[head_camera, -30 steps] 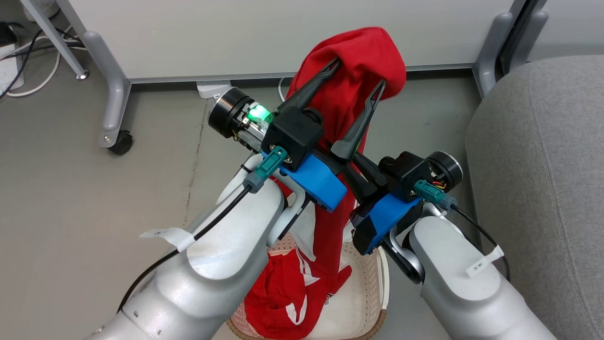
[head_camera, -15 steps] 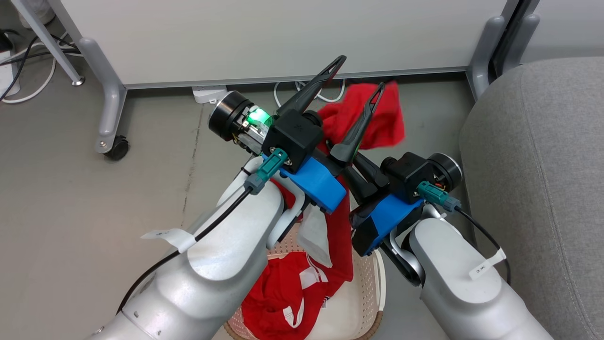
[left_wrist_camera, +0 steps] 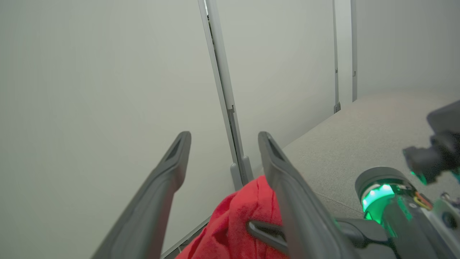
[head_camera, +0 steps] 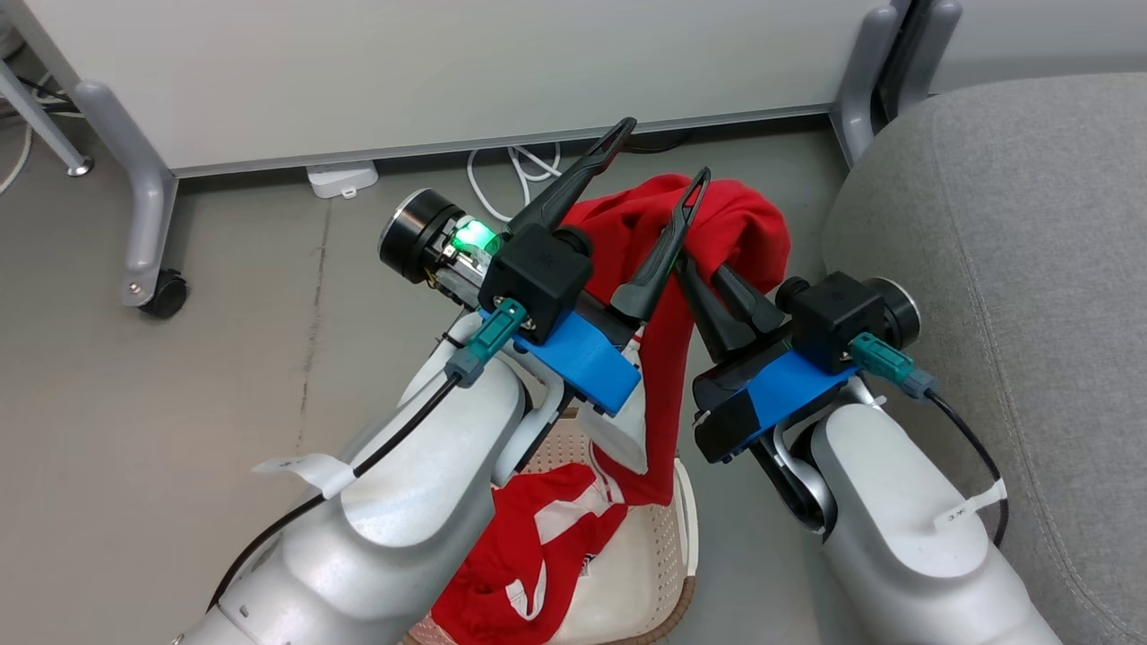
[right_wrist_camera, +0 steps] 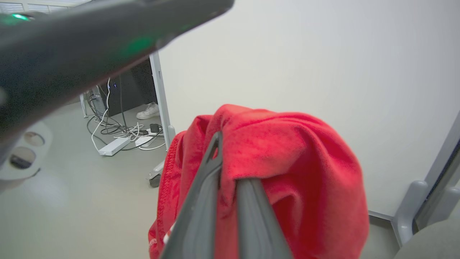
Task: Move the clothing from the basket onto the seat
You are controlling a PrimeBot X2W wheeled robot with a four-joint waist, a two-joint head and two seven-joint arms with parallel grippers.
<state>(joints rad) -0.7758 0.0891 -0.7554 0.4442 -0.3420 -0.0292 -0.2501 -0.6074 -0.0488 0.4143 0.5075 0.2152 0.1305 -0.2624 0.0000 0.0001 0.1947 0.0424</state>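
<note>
Grey floor (head_camera: 224, 358) spreads beneath the basket (head_camera: 670, 573), where one red striped garment (head_camera: 520, 555) lies crumpled. The right gripper (right_wrist_camera: 230, 162) is clamped on the other red garment (head_camera: 744, 233), held high near the sofa seat (head_camera: 1004, 224). The left gripper (head_camera: 661, 150) stands spread apart, empty.

Grey floor (head_camera: 179, 403), white partition (head_camera: 448, 72)

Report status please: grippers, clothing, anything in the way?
Left gripper open. Right gripper shut on red garment, lower end hanging into basket. Second garment in basket. Left gripper crowds held garment.
</note>
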